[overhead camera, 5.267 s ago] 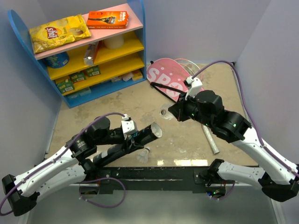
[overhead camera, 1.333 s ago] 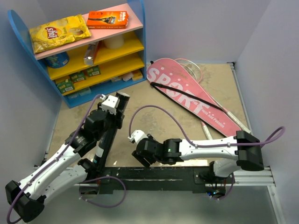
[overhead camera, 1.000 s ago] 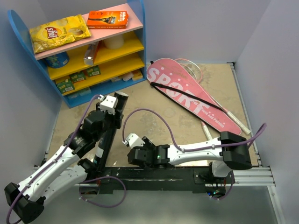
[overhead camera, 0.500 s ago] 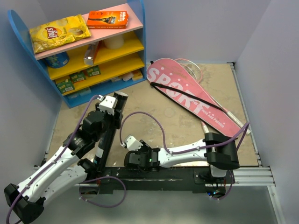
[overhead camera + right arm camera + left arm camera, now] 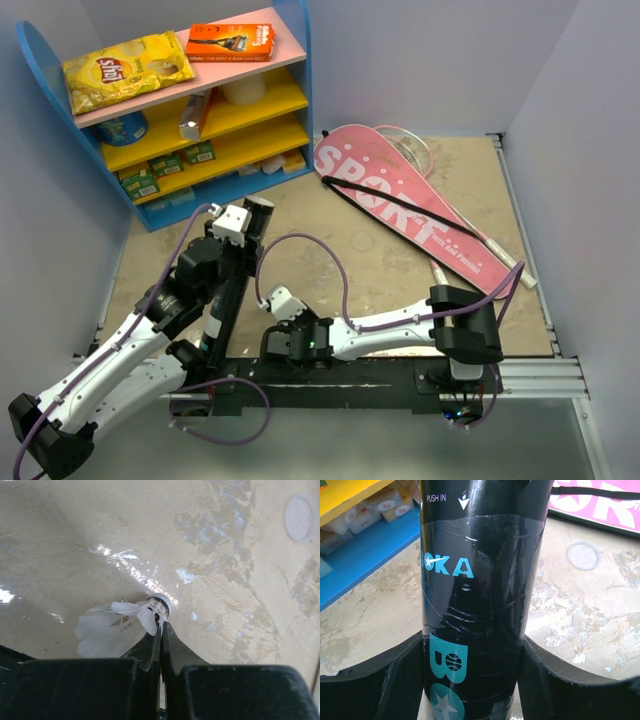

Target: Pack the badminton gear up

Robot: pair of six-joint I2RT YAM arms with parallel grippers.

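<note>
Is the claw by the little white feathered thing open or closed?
Closed. In the right wrist view the right gripper has its fingers pressed together, no gap, pinching feathers of the shuttlecock.

Left tool (image 5: 245,240): around tube (image 5: 225,300), which tilts toward shelf (image 5: 290,100).
Right tool (image 5: 273,346): low, near bench (image 5: 330,235) edge, beside tube.
Cover (image 5: 400,195): flat, far right.

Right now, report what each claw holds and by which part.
Left claw grips the black tube around its body, a finger on each side. Right claw is shut on a white shuttlecock, pinching the feathers beside the cork.
</note>
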